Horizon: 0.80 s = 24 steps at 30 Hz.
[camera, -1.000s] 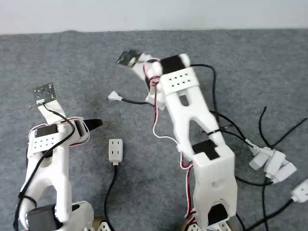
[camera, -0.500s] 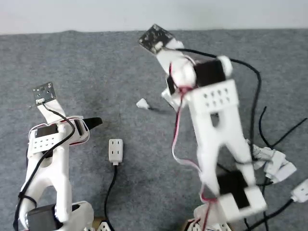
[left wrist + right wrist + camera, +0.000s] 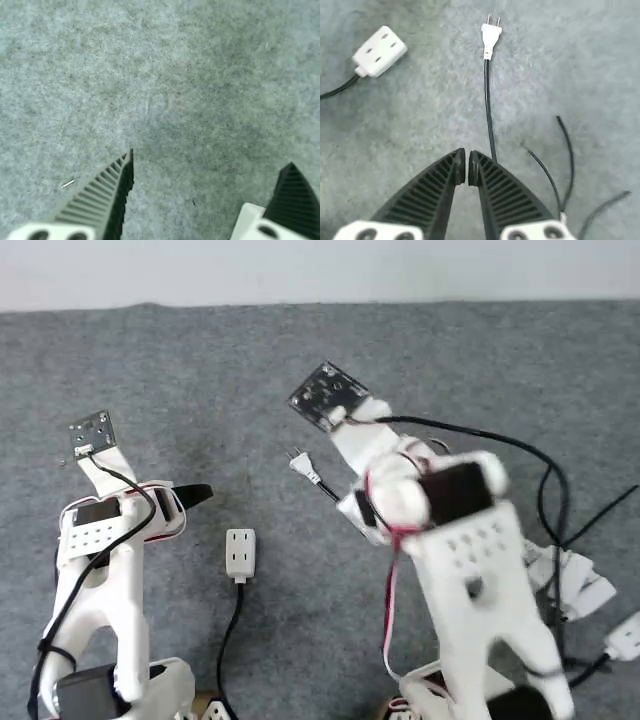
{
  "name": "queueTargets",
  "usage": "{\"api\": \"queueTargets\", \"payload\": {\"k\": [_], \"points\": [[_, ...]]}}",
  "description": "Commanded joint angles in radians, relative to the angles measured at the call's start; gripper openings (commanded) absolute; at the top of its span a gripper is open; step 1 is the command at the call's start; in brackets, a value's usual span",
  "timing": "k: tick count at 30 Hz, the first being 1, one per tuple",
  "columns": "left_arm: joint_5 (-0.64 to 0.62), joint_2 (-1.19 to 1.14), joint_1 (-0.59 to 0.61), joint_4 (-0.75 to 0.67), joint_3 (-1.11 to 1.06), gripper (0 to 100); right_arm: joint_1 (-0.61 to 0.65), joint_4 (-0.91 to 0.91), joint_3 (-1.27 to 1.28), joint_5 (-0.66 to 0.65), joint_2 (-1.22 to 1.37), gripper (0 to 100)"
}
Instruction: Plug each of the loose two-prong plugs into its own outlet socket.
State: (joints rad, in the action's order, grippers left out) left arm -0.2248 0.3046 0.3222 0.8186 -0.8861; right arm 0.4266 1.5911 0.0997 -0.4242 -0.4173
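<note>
**A:** How far along is the plugging?

**B:** By the look of it, not one plug is seated yet. The two-prong plug [image 3: 491,34] lies flat on the grey carpet [image 3: 150,65]. Its prongs point away from the right gripper [image 3: 466,161], and its black cord [image 3: 487,100] runs back toward that gripper.

**A:** And the outlet socket?

**B:** The outlet socket [image 3: 379,51] lies face up near the plug but apart from it, with nothing in its slots. In the high view it sits between the two arms, closer to the left one.

**A:** Is the right gripper holding anything?

**B:** Its jaws are pressed almost together, with nothing visible between them. The cord slips under the edge of one finger, beside the gap rather than in it.

**A:** And the left arm?

**B:** The left gripper [image 3: 210,165] hangs over bare carpet with its jaws spread wide, carrying nothing.

**A:** So what is left?

**B:** Nearly everything. The plug has to be picked up, turned toward the socket and pushed in. A bunch of white connectors [image 3: 565,578] with dark leads lies on the far side of the right arm. Whether any pair there is already joined is too small to tell, and they probably need the same treatment.
</note>
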Motion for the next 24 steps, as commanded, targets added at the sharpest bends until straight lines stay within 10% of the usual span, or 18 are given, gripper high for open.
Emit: {"api": "queueTargets", "payload": {"k": [1, 24], "points": [[0.005, 0.005, -0.002, -0.020, 0.004, 42, -0.010, -0.154, 0.043, 0.012, 0.124, 10.8], [0.006, 0.005, -0.002, -0.021, 0.004, 42, -0.180, -0.116, 0.110, -0.434, 0.596, 16.5]]}}
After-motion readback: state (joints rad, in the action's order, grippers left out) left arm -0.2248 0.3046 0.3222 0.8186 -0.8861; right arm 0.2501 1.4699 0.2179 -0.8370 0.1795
